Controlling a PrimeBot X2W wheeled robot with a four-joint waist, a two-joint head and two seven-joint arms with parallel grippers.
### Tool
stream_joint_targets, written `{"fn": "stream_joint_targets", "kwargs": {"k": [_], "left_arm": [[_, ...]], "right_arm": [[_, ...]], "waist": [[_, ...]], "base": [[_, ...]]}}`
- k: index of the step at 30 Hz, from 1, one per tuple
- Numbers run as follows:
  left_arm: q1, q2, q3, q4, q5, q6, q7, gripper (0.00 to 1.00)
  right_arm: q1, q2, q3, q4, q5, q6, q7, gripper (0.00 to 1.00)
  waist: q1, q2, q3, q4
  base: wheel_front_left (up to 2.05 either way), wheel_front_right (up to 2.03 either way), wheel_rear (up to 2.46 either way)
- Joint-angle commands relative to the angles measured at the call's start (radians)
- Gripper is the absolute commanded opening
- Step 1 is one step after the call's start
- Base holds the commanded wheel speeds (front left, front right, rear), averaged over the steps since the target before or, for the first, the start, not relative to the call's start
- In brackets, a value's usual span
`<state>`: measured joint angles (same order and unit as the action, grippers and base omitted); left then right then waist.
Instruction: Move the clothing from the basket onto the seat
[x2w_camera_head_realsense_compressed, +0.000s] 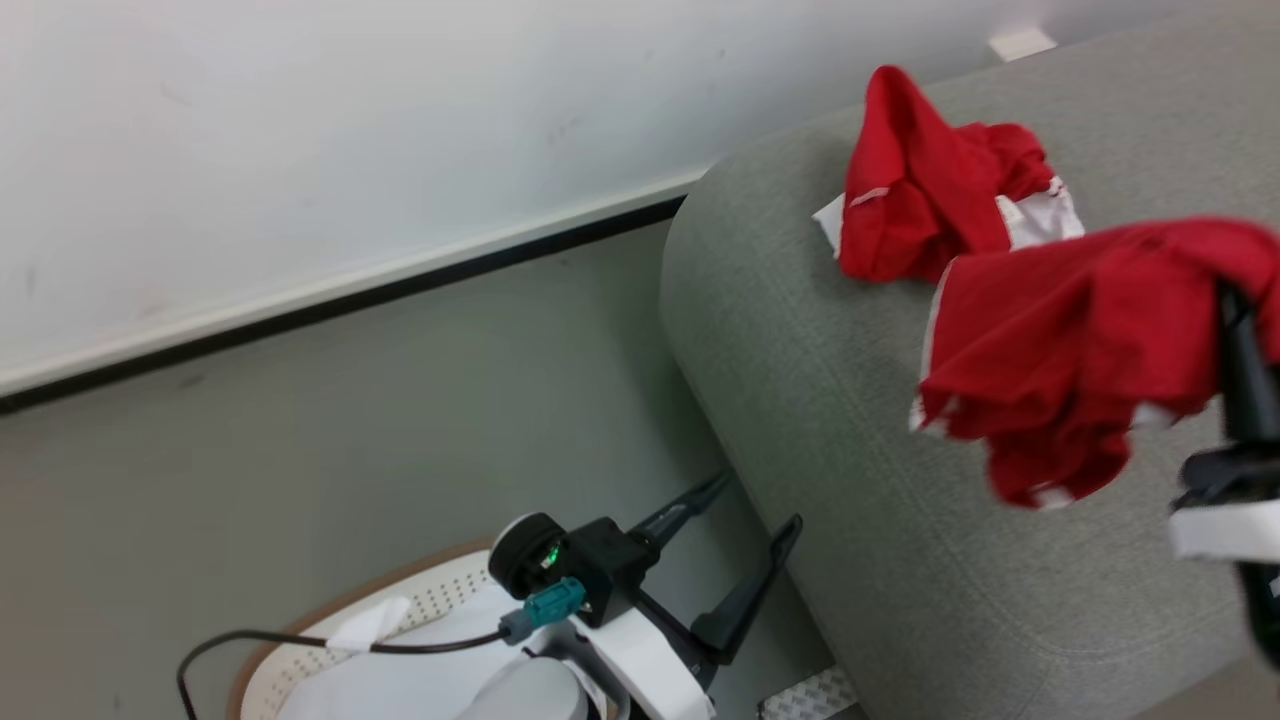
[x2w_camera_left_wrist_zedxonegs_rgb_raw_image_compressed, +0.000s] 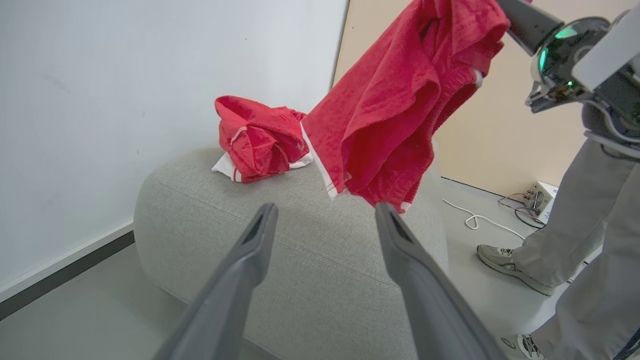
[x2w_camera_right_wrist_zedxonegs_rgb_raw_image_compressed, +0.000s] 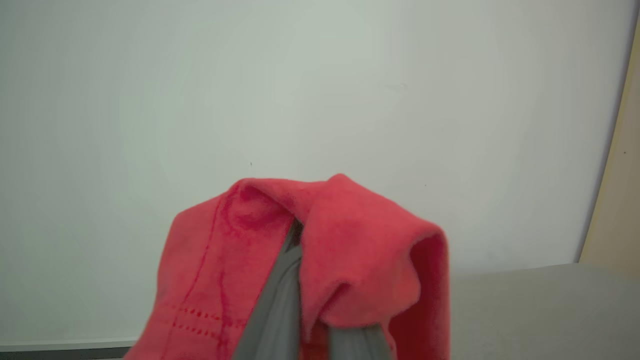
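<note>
Right gripper (x2w_camera_right_wrist_zedxonegs_rgb_raw_image_compressed: 296, 235) high over the seat (x2w_camera_head_realsense_compressed: 800, 350), tight on clothing (x2w_camera_head_realsense_compressed: 1060, 340); left gripper (x2w_camera_left_wrist_zedxonegs_rgb_raw_image_compressed: 326, 207) low, wide.

Basket: small oval white perforated plastic basket (x2w_camera_head_realsense_compressed: 432, 600), cut by the bottom edge, partly behind the pale left forearm (x2w_camera_head_realsense_compressed: 530, 695).
Right gripper (x2w_camera_right_wrist_zedxonegs_rgb_raw_image_compressed: 298, 240): fingertips buried in the hanging red fabric garment (x2w_camera_right_wrist_zedxonegs_rgb_raw_image_compressed: 350, 240).
Person (x2w_camera_left_wrist_zedxonegs_rgb_raw_image_compressed: 575, 225): cut off above the legs.

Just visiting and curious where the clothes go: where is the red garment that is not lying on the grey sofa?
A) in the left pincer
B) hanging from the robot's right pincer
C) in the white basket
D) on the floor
B: the hanging garment dangles from the shut right pincer over the sofa.
</note>
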<state>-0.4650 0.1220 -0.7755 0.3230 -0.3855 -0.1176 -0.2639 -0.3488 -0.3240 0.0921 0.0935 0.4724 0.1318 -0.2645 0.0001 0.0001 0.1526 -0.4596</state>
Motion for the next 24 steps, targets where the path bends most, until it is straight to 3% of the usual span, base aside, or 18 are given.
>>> {"fn": "stream_joint_targets", "kwargs": {"k": [1, 14, 20, 24], "left_arm": [[-0.012, 0.013, 0.004, 0.004, 0.011, -0.001, -0.001, 1.0], [-0.096, 0.074, 0.011, -0.035, 0.011, -0.007, 0.022, 1.0], [-0.135, 0.109, 0.015, -0.062, 0.025, -0.008, 0.032, 1.0], [-0.151, 0.112, 0.015, -0.067, 0.027, -0.007, 0.032, 1.0]], "right_arm": [[-0.032, -0.022, -0.01, 0.007, 0.006, -0.002, 0.0, 0.0], [-0.299, -0.233, -0.153, 0.288, 0.128, -0.002, 0.097, 0.0], [-0.414, -0.246, -0.062, 0.5, 0.101, -0.002, 0.178, 0.0], [-0.473, -0.232, 0.037, 0.647, 0.107, -0.002, 0.293, 0.0]], "waist": [[-0.0001, -0.0001, 0.035, 0.028], [-0.0001, -0.0001, 0.29, 0.157], [-0.0001, -0.0001, 0.378, 0.187], [-0.0001, -0.0001, 0.391, 0.195]], "base": [[0.0, 0.0, 0.0], [0.0, 0.0, 0.0], [0.0, 0.0, 0.0], [0.0, 0.0, 0.0]]}}
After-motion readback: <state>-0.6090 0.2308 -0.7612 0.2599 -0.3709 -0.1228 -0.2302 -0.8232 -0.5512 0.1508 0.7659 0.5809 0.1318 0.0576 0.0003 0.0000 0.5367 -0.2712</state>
